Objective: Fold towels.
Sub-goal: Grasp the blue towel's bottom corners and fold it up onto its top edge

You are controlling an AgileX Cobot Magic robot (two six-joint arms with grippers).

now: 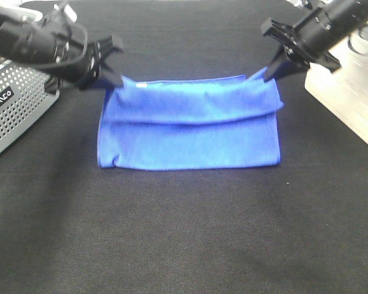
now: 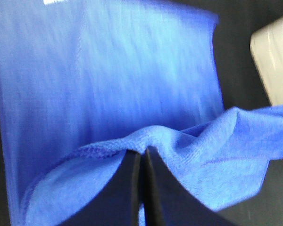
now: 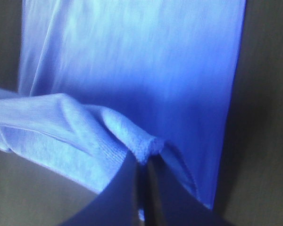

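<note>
While our left pincer (image 1: 115, 78) is clenched on one far corner of the towel (image 1: 190, 138), the cloth spreads between both pincers on the dark surface (image 1: 184, 233), a flap doubled over it. Our right pincer (image 1: 271, 72) clamps the other corner. We judge one fold nearly laid, with the release and further folds left.

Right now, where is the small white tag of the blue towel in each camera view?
Exterior high: the white tag sits on the far edge of the blue towel, close to the left gripper.
Left wrist: at the picture's upper edge, on the towel.
Right wrist: not in view.
Shared landmark: the towel's lifted, pinched edge.
</note>
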